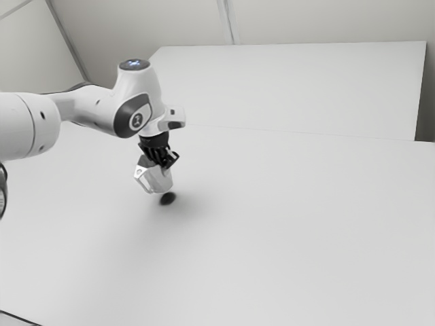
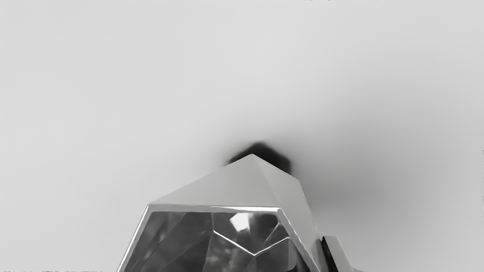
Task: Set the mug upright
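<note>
Hanging mug [image 1: 159, 181]: faceted, pale outside, dark glossy inside, tilted.
Mug position: above the worktop [image 1: 285, 231], nearer its far edge.
Gripper [image 1: 165, 166]: clamped on the mug.
Count: one mug, one gripper, one worktop.

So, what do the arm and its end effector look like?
The arm is white with rounded links; a dark grey side cap bears a round emblem, a dark top disc shows bluish-white marks. The end effector is black, with two fingers.

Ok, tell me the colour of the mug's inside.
The mug's inside is glossy dark grey with a bright white glint, best seen in the wrist view.
</note>
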Controlling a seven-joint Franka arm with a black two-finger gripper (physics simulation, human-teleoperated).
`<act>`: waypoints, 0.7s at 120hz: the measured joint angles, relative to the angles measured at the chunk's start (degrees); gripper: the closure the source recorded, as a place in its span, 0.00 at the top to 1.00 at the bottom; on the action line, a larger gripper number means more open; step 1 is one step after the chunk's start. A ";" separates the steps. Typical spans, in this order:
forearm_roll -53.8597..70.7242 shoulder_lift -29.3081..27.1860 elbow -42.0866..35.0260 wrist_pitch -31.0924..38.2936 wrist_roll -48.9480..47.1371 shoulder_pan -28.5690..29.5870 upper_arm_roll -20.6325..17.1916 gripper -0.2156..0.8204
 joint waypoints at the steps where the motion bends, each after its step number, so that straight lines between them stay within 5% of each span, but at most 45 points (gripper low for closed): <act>1: 0.03 0.01 0.00 0.01 -0.19 -0.14 0.11 0.04; 84: -0.38 -1.05 -5.00 0.88 -11.57 -2.60 0.44 0.04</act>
